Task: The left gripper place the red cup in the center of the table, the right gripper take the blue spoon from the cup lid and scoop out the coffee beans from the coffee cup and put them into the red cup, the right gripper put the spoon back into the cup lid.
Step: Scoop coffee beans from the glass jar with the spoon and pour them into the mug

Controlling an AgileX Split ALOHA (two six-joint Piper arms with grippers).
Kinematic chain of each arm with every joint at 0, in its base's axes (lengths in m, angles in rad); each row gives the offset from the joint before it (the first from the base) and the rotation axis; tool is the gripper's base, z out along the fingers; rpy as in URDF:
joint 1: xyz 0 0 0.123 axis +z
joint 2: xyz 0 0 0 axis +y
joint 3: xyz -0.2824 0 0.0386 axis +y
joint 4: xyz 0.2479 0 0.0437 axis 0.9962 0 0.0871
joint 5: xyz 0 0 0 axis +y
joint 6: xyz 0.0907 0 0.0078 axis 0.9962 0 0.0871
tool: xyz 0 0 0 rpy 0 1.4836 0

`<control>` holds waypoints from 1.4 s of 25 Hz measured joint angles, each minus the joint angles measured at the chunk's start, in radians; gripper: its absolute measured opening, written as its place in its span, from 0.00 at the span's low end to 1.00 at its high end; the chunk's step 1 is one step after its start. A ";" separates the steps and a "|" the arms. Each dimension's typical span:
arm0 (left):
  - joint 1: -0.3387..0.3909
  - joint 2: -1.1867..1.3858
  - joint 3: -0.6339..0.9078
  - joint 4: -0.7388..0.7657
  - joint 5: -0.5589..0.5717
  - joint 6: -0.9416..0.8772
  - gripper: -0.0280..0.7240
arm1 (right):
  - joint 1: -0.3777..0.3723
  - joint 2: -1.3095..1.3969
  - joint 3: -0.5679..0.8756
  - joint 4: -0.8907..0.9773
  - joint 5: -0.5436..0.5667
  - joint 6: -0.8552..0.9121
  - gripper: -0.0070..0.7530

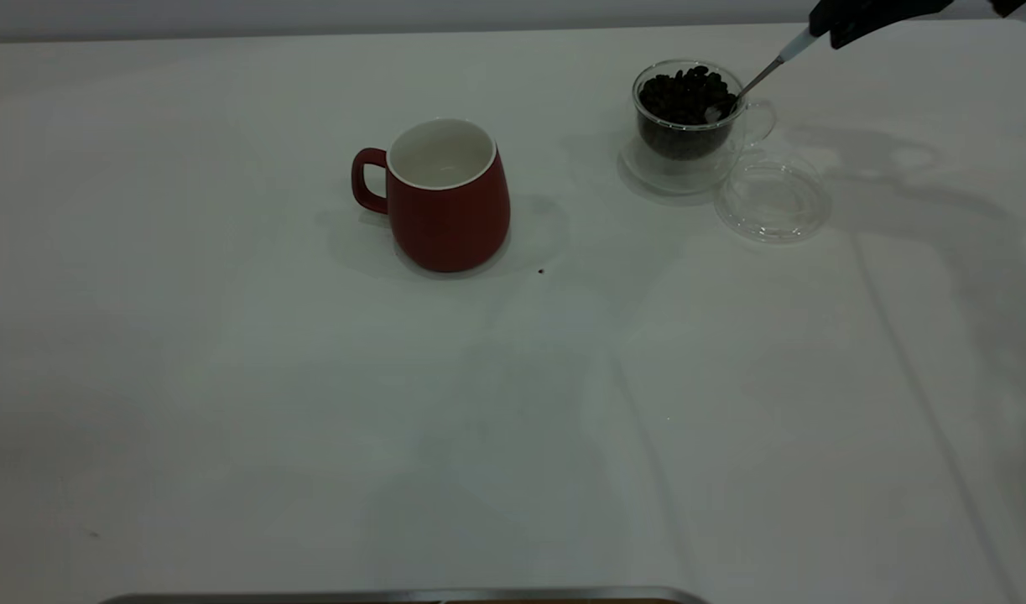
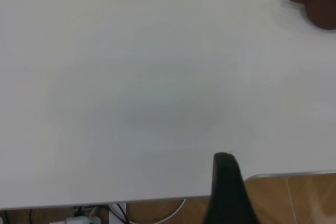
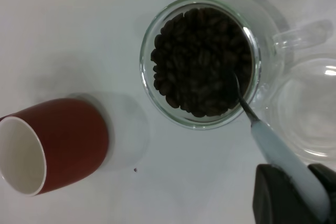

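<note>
The right gripper hangs over the far right corner of the surface, its fingers pinched tight on the pale-blue handle of the blue spoon. The spoon slants down and its metal bowl dips in among the coffee beans at the handle-side rim of the coffee cup. That cup is clear, double-walled glass with a clear loop handle, and it is filled close to the brim with dark, nearly black oval beans. Just beside it, toward the near edge, the cup lid lies flat on the surface — a clear round disc with a raised rim.

The red cup stands upright near the middle of the surface, a bit toward the far edge, well apart from the glass cup. It is dark red and rounded, wider at the base, with a white inside and its loop handle turned toward the left edge. One small dark speck lies on the surface near its base.

The left gripper shows only as a dark finger over the surface's edge in its own wrist view — whether its fingers are spread or together, I cannot tell.
</note>
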 joint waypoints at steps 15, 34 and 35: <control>0.000 0.000 0.000 0.000 0.000 0.002 0.81 | 0.023 0.083 -0.003 0.131 -0.002 -0.043 0.16; 0.000 0.000 0.000 0.000 0.000 0.001 0.81 | -0.012 0.130 -0.004 0.298 0.103 -0.217 0.16; 0.000 0.000 0.000 0.000 0.000 0.001 0.81 | -0.012 0.139 -0.004 0.303 0.107 -0.218 0.16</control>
